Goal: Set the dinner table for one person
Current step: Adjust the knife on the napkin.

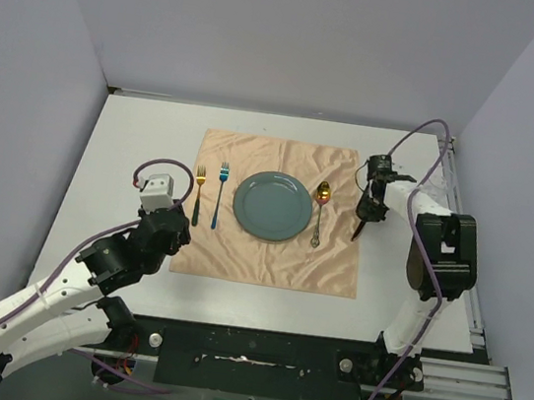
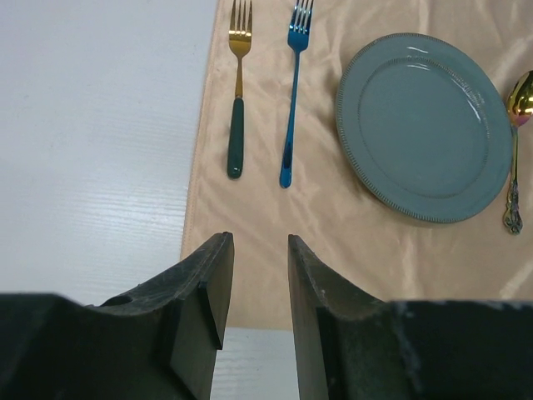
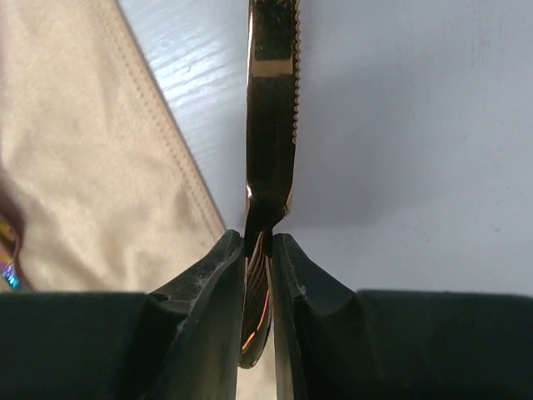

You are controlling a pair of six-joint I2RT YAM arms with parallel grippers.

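Note:
On the white dinner table (image 1: 136,142) lies a peach cloth (image 1: 268,260) with a grey-green plate (image 1: 272,205) in its middle. Left of the plate lie a gold fork (image 1: 199,190) and a blue fork (image 1: 220,193); a gold spoon (image 1: 321,208) lies to its right. My right gripper (image 1: 370,213) hovers over the cloth's right edge, shut on the handle of a gold serrated knife (image 3: 271,125), whose blade points away over the table (image 3: 400,125). My left gripper (image 2: 260,237) stands open and empty above the cloth's near-left corner (image 2: 333,217), short of both forks (image 2: 237,100).
Aluminium rails (image 1: 474,319) run along the table's right edge next to the right arm's base. Grey walls close in the back and both sides. Bare white tabletop (image 2: 92,150) lies left of the cloth.

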